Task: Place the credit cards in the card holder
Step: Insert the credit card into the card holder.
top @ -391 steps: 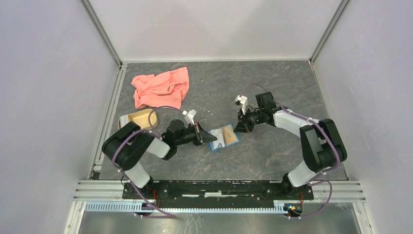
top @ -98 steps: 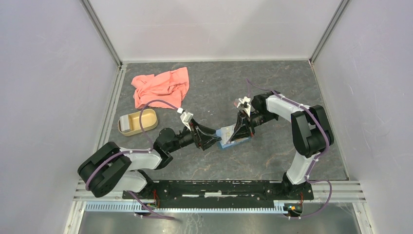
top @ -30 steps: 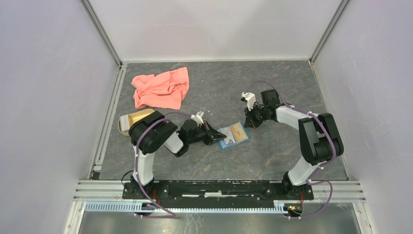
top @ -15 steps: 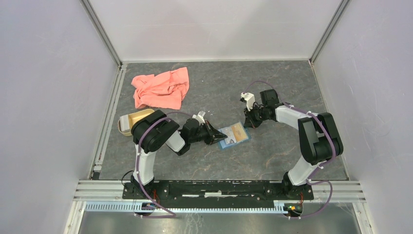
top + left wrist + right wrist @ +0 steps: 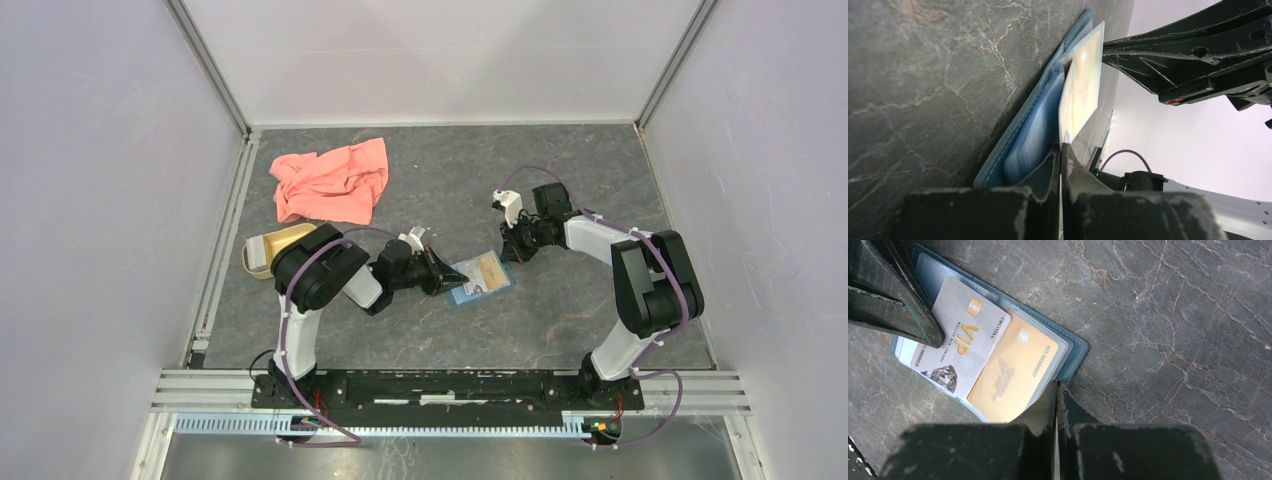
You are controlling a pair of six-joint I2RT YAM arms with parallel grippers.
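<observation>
The holder [image 5: 1075, 351] lies open on the surface [image 5: 1173, 340] between the arms; the left tool [image 5: 1061, 150], clenched, bears on the pale card [image 5: 960, 345], likely sliding it into a pocket; the right tool [image 5: 1056, 390], clenched and empty, sits at the holder's edge, perhaps steadying it; the gold card [image 5: 1015, 372] seems pocketed; two cards and one holder show.

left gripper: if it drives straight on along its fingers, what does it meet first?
The pale card, lying on the open holder. The shut left gripper has its tip at that card's near end, seemingly touching it, though depth is unclear.
</observation>
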